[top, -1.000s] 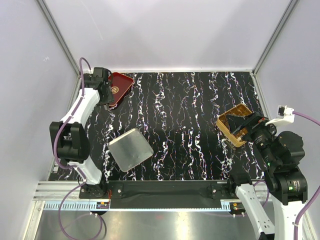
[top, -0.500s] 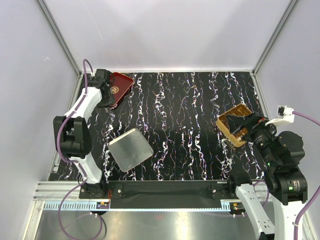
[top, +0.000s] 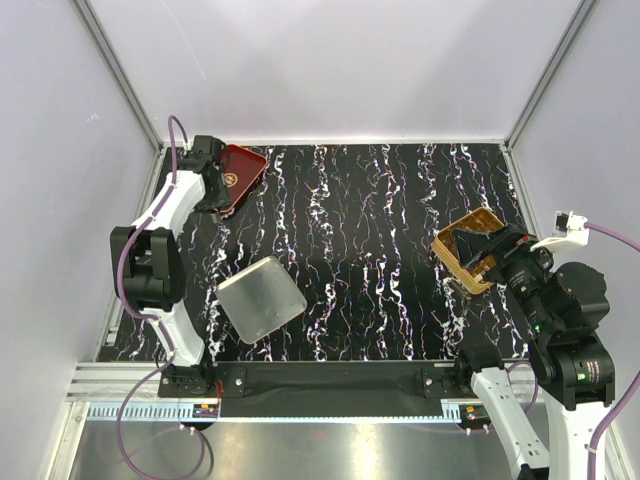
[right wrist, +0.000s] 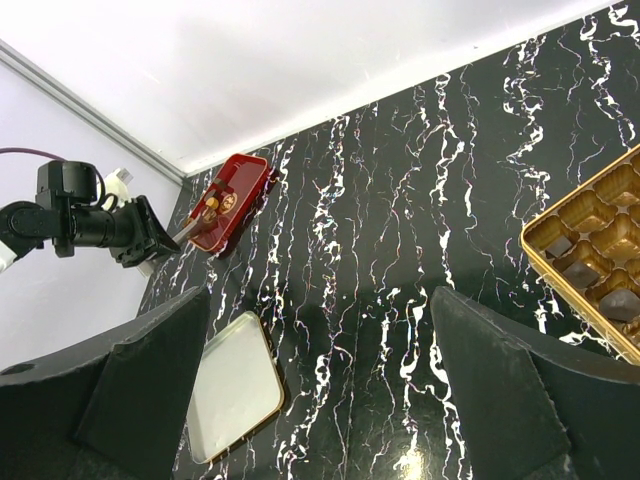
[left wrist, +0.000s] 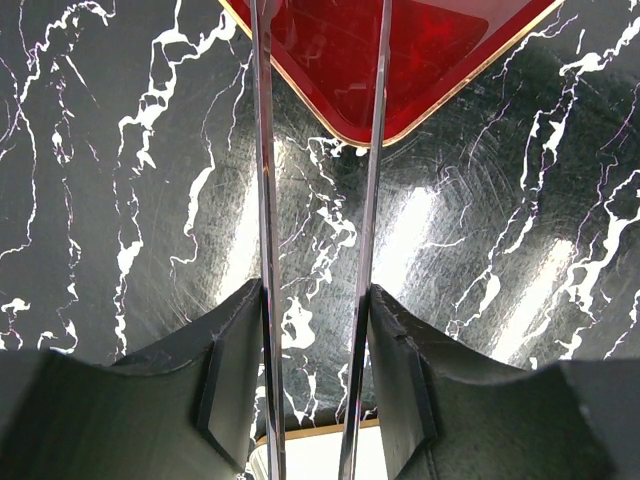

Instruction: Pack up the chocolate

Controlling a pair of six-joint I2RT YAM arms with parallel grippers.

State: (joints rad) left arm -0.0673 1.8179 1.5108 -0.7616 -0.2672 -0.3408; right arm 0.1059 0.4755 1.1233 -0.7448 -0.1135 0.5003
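The chocolate (right wrist: 212,205) sits in the red tray (top: 245,165), far left, right ahead of our left jaws, which are half shut on thin tongs (left wrist: 262,250) pointing at it. Our right jaws, wide and empty, are by the gold box (right wrist: 600,212).

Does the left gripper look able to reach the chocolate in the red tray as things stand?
Probably yes: the left gripper holds tweezers that extend over the tray corner, and nothing lies before the chocolate.
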